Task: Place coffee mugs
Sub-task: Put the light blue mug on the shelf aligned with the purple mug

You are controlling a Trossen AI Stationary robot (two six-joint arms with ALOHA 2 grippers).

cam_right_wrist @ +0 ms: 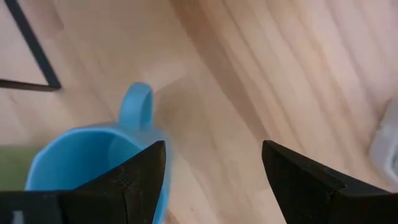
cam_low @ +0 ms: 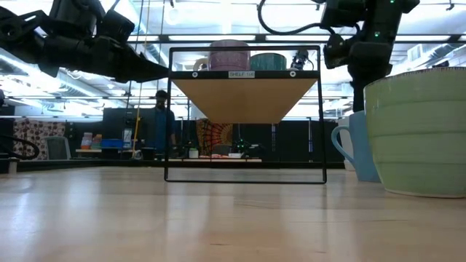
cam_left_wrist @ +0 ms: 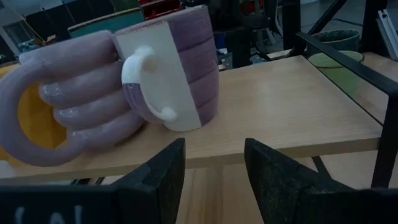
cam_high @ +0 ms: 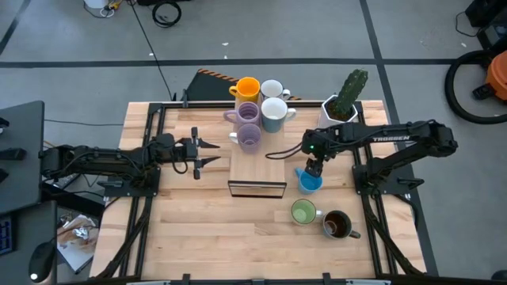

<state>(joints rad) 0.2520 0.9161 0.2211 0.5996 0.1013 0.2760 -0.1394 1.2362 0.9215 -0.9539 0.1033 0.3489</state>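
Five mugs stand on the wooden shelf: an orange mug, a white mug, a grey-blue mug and two purple mugs. A blue mug, a green mug and a dark brown mug stand on the table to the right of the shelf. My right gripper is open just above the blue mug, with one finger over its rim. My left gripper is open, level, left of the shelf, facing the near purple mug. My right gripper points down over the blue mug, and one finger stands over the rim on the side near the handle. I cannot tell whether that finger touches the rim. The mug stands upright on the table.
A white faceted pot with a cactus stands at the table's far right, behind the right arm. The shelf's black frame stands mid-table. The green mug is close to the low camera. Bare tabletop lies toward the near left.
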